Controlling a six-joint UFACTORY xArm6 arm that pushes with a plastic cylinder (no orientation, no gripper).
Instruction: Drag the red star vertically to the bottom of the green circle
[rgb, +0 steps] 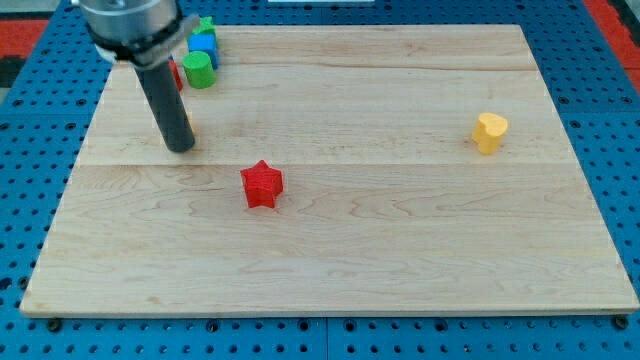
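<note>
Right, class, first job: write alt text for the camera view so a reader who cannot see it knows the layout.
A red star lies near the middle of a wooden board, with my tip up and to the view's left of it, not touching. A green circle sits in a block cluster at the top left, and a yellow block stands alone at the right.

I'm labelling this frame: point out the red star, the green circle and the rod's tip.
red star (262, 184), camera view, top face.
green circle (198, 69), camera view, top face.
my tip (181, 148), camera view, rod's very end.

- wooden board, my tip resting on it
- red star just right and below the tip
- green circle, blue block above the tip
- yellow block far right
</note>
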